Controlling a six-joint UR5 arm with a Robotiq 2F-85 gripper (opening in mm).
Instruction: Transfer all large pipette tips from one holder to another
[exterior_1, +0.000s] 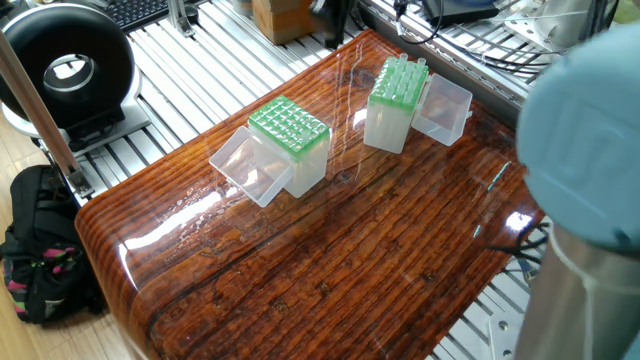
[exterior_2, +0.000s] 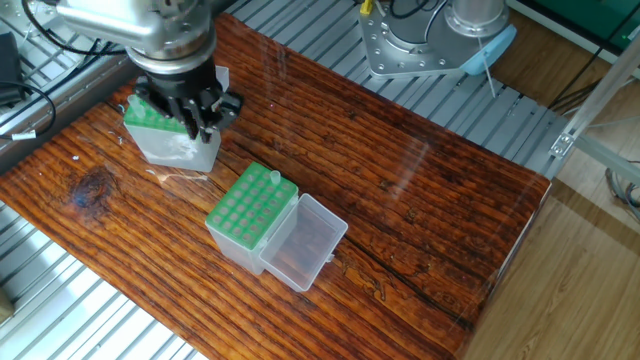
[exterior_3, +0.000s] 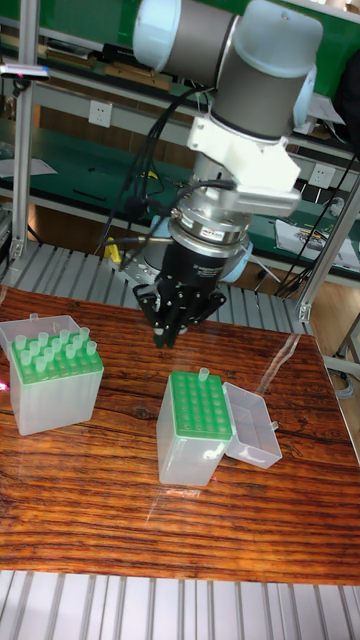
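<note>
1. Two green-topped boxes stand on the wooden table (exterior_2: 420, 200), well apart from each other; each has a clear hinged lid lying open beside it.
2. One box, the full holder (exterior_3: 52, 383), carries many large pipette tips (exterior_3: 50, 350) standing upright in its green rack; in the other fixed view this box (exterior_2: 170, 135) is partly covered by the arm.
3. The second box, the near-empty holder (exterior_3: 196, 425), shows a single tip (exterior_3: 205, 376) upright in the back row of its rack; the same tip (exterior_2: 275, 176) stands at the rack's far edge in the other fixed view; the remaining holes look empty.
4. The gripper (exterior_3: 165, 335) hangs above the table between the two boxes in the tall fixed view, its dark fingers (exterior_3: 178, 322) pointing down and drawn close together at the tips; whether a tip is pinched between them I cannot tell.
5. In the other fixed view the gripper (exterior_2: 200, 122) sits over the right edge of the full holder, above its rack.
6. In one fixed view the arm's blue-grey joint fills the right side and the gripper's dark fingers show at the top edge.
</note>
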